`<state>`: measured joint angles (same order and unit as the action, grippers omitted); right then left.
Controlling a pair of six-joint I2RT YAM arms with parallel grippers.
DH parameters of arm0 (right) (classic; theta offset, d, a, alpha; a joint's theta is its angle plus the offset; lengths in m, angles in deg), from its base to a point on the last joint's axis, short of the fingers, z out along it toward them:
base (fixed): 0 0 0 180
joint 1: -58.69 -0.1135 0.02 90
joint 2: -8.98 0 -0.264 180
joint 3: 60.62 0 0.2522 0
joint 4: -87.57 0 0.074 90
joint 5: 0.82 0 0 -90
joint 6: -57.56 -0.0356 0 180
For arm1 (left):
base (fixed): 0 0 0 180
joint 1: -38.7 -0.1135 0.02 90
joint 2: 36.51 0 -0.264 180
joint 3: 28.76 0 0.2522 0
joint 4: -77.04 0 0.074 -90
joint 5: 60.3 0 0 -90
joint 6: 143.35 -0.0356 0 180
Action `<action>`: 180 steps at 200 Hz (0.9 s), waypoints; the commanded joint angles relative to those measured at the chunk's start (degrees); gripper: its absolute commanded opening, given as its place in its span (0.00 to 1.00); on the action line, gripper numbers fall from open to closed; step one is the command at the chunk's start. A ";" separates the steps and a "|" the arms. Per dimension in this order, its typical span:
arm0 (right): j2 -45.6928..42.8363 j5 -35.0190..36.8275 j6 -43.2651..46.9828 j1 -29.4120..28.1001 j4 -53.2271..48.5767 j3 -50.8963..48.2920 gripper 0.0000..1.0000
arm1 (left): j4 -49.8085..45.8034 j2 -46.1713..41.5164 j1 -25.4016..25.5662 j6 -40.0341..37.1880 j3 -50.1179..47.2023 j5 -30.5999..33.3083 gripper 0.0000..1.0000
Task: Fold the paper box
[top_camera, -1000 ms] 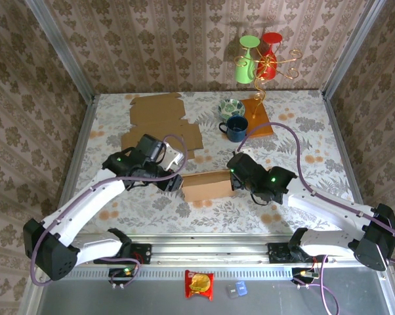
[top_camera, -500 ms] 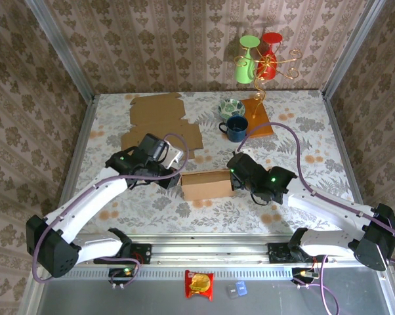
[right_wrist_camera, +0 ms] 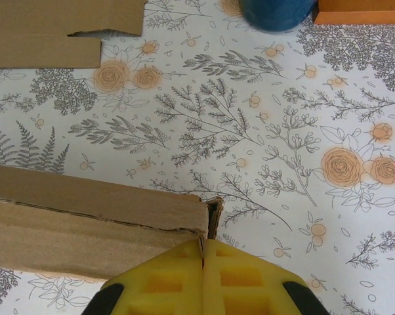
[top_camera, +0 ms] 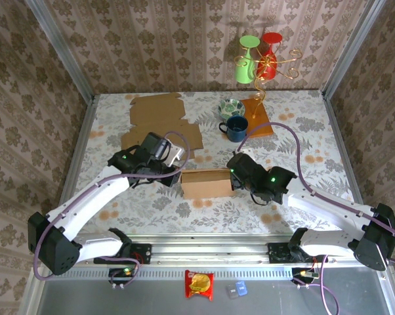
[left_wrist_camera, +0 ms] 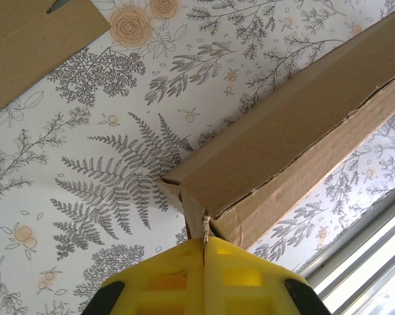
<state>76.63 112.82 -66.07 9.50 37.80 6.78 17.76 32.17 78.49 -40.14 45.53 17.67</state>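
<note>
Floral table (top_camera: 302, 131): wrist views show left fingers (left_wrist_camera: 174, 272), right fingers (right_wrist_camera: 240, 275) pinching paper box (top_camera: 206, 184) corners.

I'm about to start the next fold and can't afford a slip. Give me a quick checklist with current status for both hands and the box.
1. Left hand shut on paper box end flap: ok.
2. Right hand shut on the opposite end: ok.
3. Long seam flush: not ok, a gap shows.
4. Blue mug apart from box: ok.
5. Flat cardboard sheet apart from box: ok.
6. Box bottom resting flat: cannot tell.
</note>
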 commanded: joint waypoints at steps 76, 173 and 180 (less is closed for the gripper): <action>2.38 2.86 -2.97 -1.63 -3.16 0.96 0.00 | -0.34 1.71 1.60 20.46 4.39 -3.66 0.00; 1.87 3.22 -3.12 -2.03 -3.14 0.42 0.00 | -2.48 3.72 1.50 19.35 4.61 -3.92 0.00; 1.70 3.20 -3.11 -2.07 -2.95 0.28 0.00 | -2.32 3.28 1.43 18.74 3.95 -3.46 0.00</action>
<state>77.99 116.31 -68.28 8.41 37.38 7.20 15.25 36.02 79.54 -19.55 50.01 15.55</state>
